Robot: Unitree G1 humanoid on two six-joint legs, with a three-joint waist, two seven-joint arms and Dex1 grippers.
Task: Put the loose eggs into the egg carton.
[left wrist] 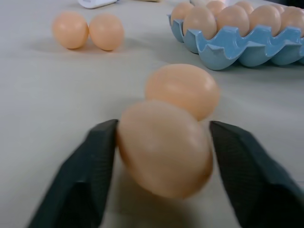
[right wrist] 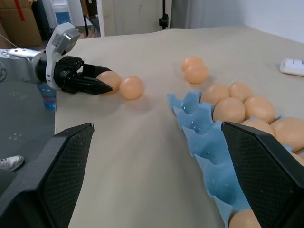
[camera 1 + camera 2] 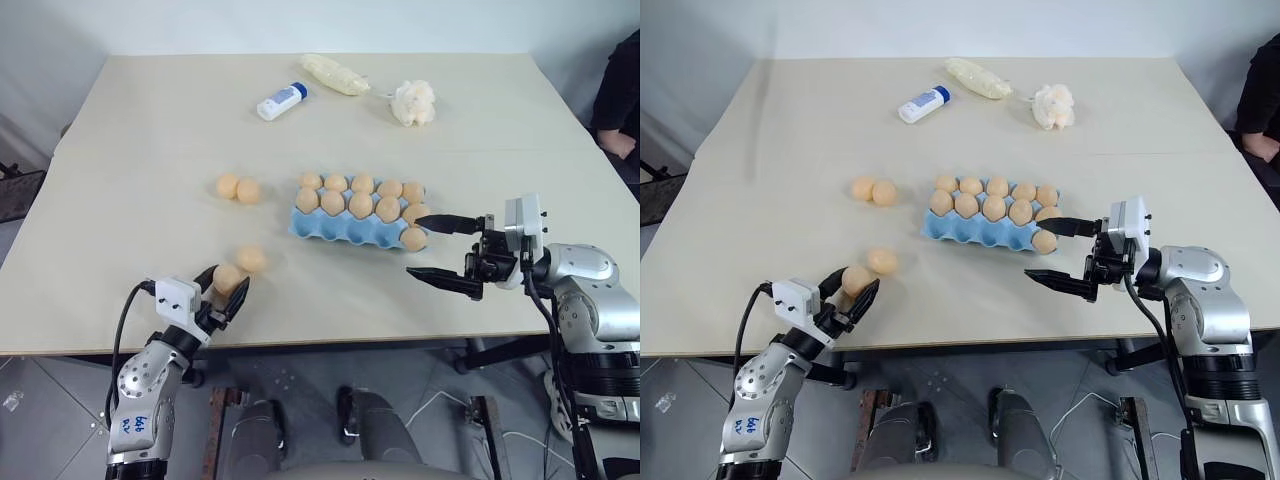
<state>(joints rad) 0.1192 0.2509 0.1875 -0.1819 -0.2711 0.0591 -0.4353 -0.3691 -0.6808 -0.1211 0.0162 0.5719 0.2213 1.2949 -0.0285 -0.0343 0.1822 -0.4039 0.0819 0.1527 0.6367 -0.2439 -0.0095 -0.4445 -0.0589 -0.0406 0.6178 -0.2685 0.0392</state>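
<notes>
A beige counter (image 3: 150,130) carries the light blue egg carton (image 3: 320,226). Right gripper (image 3: 440,250) hovers at the carton's near corner, jaws wide, empty. Left gripper (image 3: 228,292), nearer than the carton, has its jaws around one loose egg (image 1: 164,147), another egg (image 1: 183,89) just beyond; two eggs (image 3: 238,187) lie left of the carton.

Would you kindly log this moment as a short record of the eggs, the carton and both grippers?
Loose eggs: four on the table; a touching pair left of the carton, two more near the front edge.
Left gripper: jaws around the nearest egg, second egg just beyond.
Egg carton: light blue, back rows filled, front row has empty cups.
Right gripper: open, holding nothing, at the carton's right end.
</notes>
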